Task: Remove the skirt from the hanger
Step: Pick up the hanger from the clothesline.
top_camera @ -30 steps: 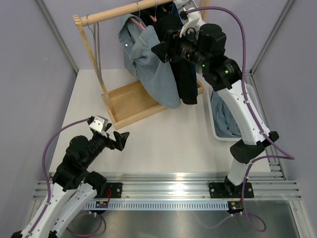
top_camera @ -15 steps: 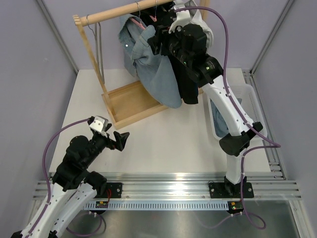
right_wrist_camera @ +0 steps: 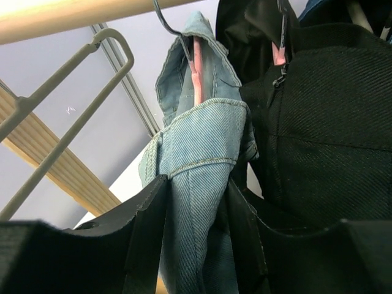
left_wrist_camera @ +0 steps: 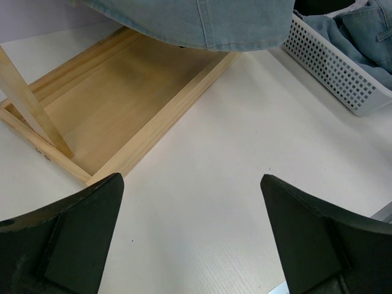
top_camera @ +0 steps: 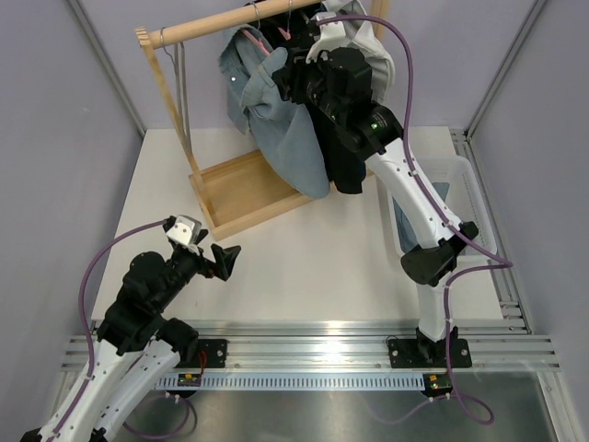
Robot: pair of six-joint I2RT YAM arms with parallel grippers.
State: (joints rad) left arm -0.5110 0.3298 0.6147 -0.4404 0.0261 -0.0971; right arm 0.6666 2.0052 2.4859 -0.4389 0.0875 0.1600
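denim skirt (top_camera: 287,138) at 12 o'clock, not yet off pink hanger (right_wrist_camera: 196,58) on wooden rail (top_camera: 212,26). right gripper (right_wrist_camera: 196,205) straddles skirt fold, firm pinch unclear. left gripper (left_wrist_camera: 190,180) at 8 o'clock, spread, empty. removal all left.

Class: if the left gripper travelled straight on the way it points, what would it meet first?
Probably the white table, just short of the wooden rack base; depth is unclear.

Right hand (top_camera: 293,81) up at denim skirt (top_camera: 287,138) on wooden rack (top_camera: 202,29), seemingly touching; left hand (top_camera: 223,259) spread, over table (top_camera: 313,262).
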